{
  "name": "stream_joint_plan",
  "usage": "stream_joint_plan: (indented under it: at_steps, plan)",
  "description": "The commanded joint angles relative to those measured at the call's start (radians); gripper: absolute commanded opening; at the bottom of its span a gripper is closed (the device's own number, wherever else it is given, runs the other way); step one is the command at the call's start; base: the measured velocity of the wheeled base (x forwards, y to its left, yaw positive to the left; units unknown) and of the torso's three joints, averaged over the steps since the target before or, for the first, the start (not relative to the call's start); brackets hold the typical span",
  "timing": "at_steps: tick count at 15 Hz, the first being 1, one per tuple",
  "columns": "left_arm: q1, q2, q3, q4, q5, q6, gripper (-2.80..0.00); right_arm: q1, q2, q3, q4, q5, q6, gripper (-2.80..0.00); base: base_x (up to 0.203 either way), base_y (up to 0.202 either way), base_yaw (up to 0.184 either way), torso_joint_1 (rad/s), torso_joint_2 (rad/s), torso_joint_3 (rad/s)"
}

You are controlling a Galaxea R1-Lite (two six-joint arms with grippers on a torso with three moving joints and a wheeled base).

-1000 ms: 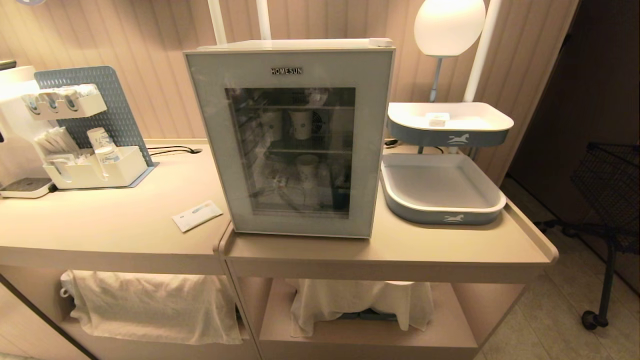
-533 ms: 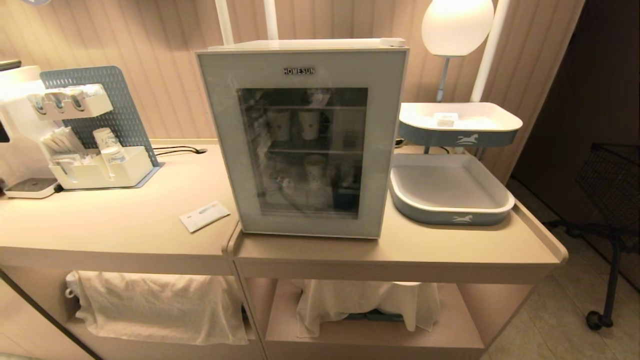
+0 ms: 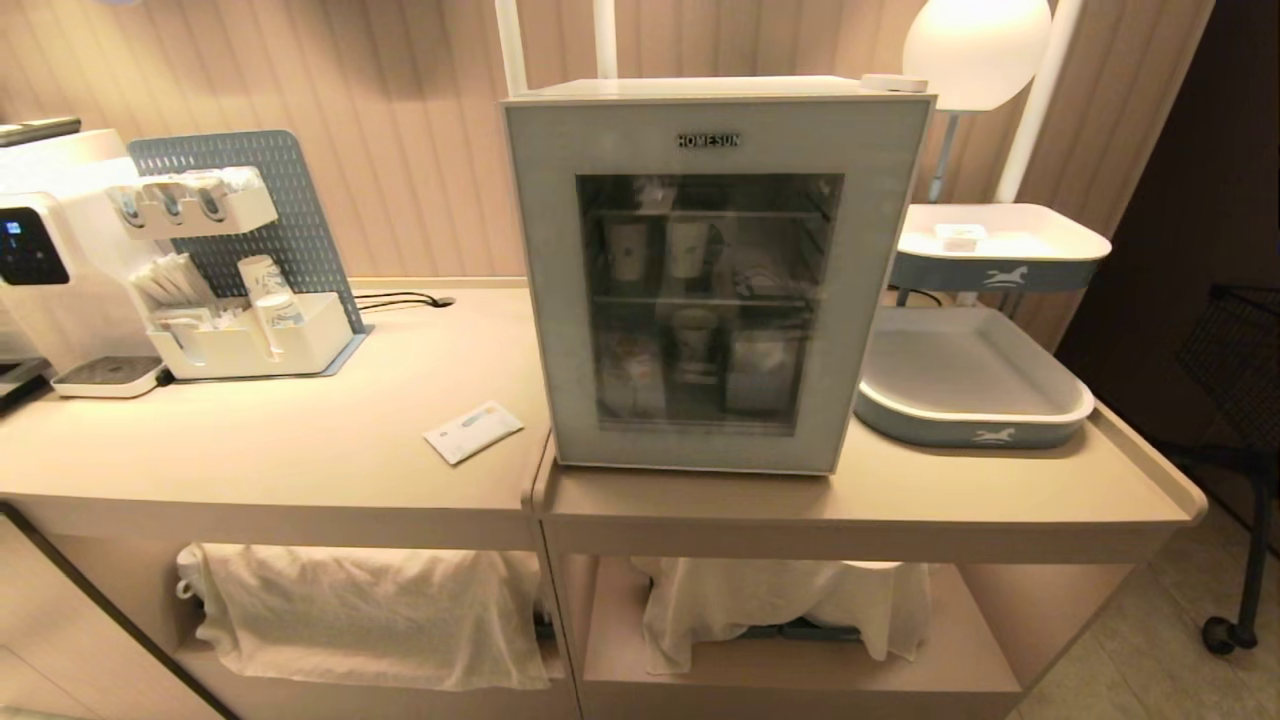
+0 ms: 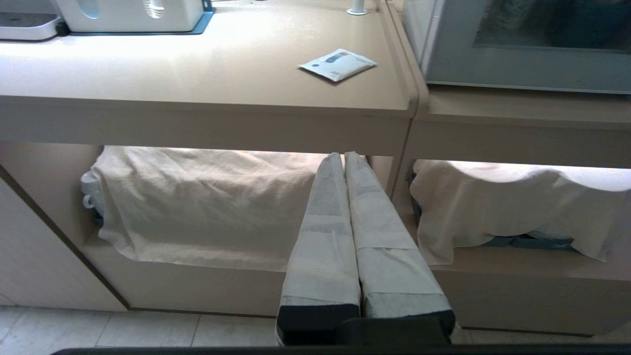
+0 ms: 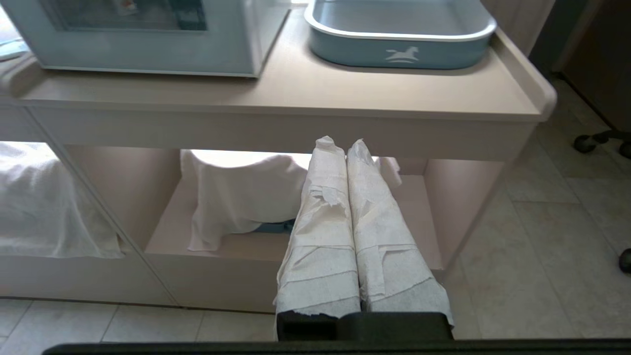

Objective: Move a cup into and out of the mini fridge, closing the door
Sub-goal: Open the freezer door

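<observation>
A white mini fridge (image 3: 715, 270) stands on a beige counter (image 3: 300, 460), its door (image 3: 560, 300) closed. Through the dark glass, wire shelves hold several pale cups, too dim to tell which is the task's cup (image 3: 693, 335); one sits on the middle shelf. To the fridge's left lie a small white packet (image 3: 473, 432) and, farther left, a white organiser (image 3: 250, 340) of paper cups beside a water dispenser (image 3: 45, 270). To its right sit two stacked grey-blue trays (image 3: 970, 425) and a round lamp (image 3: 975, 50). Below the counter, white cloths (image 3: 370, 615) drape over open shelves. Neither arm shows in the head view. The left gripper (image 4: 343, 157) hangs low in front of the counter's edge, below the packet, its tape-wrapped fingers pressed together and holding nothing. The right gripper (image 5: 345, 144) hangs likewise below the counter, under the gap between fridge and lower tray, fingers pressed together and empty. Both grippers are well below and apart from the fridge and the cups inside.
</observation>
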Motion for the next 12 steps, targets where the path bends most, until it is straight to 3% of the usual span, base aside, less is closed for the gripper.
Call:
stream_joint_plan:
  at_steps: [1,8,12]
  plan:
    - [-0.001,0.000,0.000,0.000,0.000,-0.001,-2.80,0.000,0.001,0.000,0.001,0.000,-0.001,-2.80,0.000,0.193,0.000,0.002,0.00,0.006]
    - [0.000,0.000,0.000,0.000,0.000,-0.001,-2.80,0.000,0.001,0.000,0.001,0.000,-0.001,-2.80,0.000,0.181,0.000,0.003,0.00,0.003]
    - [0.000,0.000,0.000,0.000,0.000,0.001,-2.80,0.000,0.001,0.000,0.001,0.000,-0.001,-2.80,0.000,0.023,0.000,0.001,0.00,0.000]
